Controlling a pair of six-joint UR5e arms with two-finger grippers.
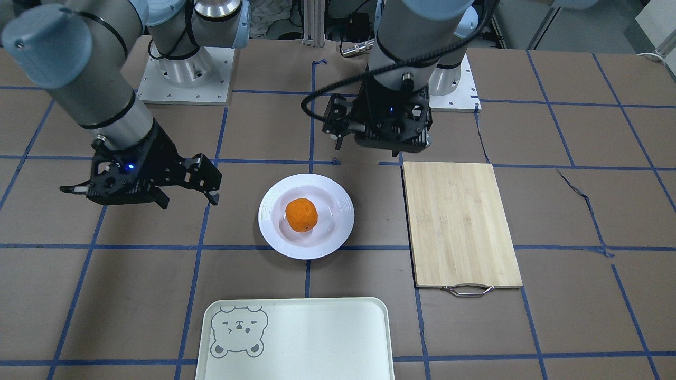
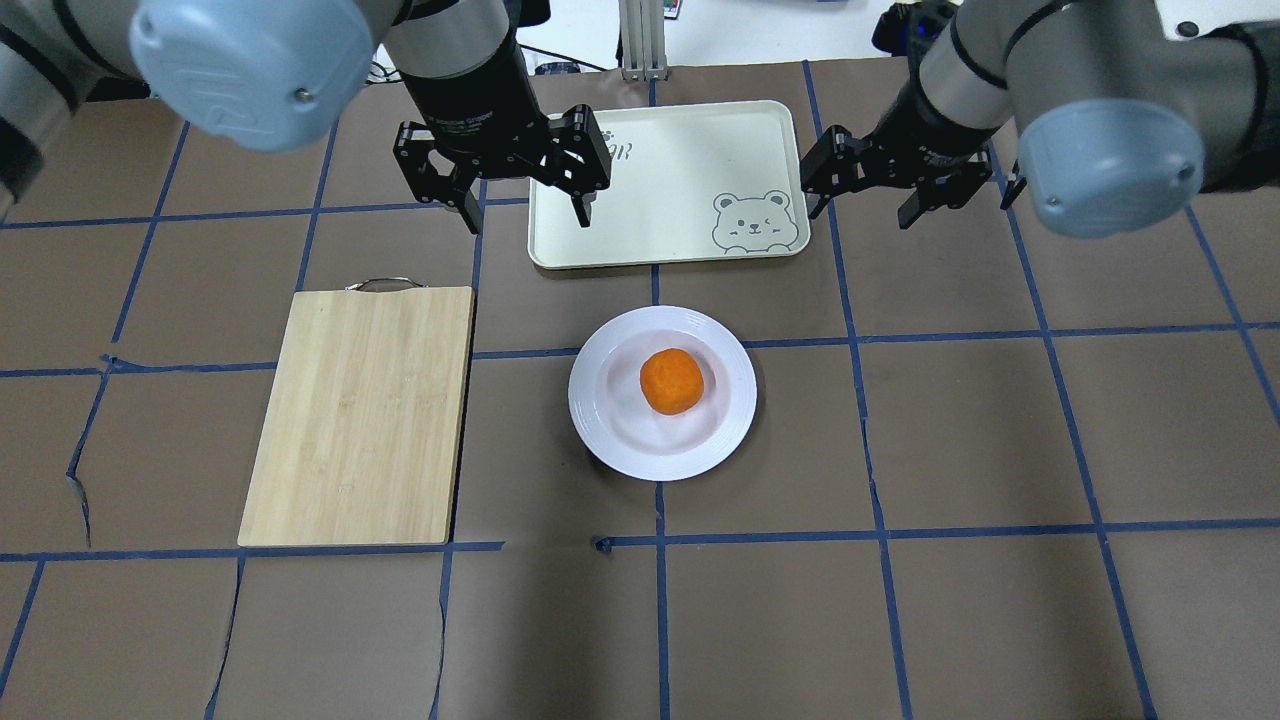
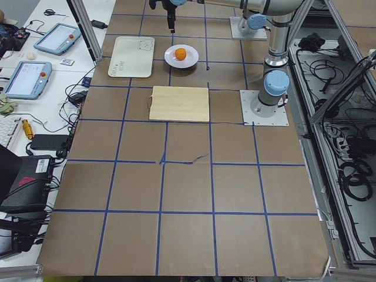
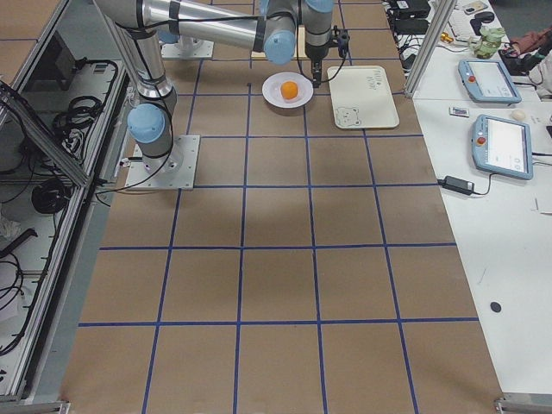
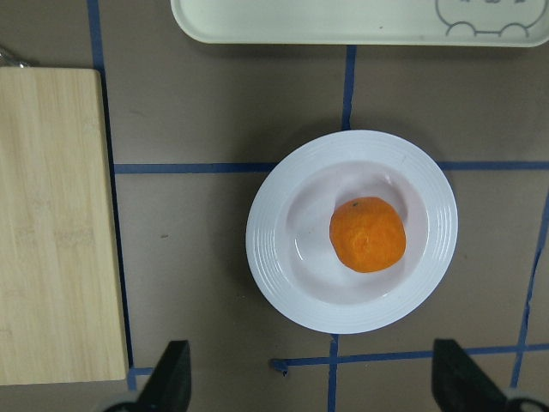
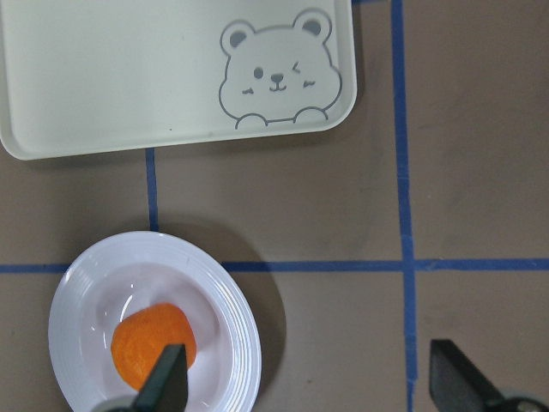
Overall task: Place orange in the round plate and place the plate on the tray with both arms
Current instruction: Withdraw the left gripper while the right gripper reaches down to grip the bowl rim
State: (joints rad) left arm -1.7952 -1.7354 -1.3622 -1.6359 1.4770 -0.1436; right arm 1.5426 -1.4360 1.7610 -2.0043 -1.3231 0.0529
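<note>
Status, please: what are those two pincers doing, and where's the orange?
Both open, empty: left pincer, right pincer. The orange in the round plate, plate not yet on the tray. Aside: cutting board.

I find bright, even overhead lighting in all views. A soft, diffuse shadow darkens the brown paper table cover (image 2: 560, 620). The glossy white round plate (image 5: 262, 240) shows mild sheen. Wrist views sharp; side views lose fine detail.

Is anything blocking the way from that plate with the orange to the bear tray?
Nothing visible does. Only bare table lies between the round plate and the tray; the cutting board sits off to one side.
</note>
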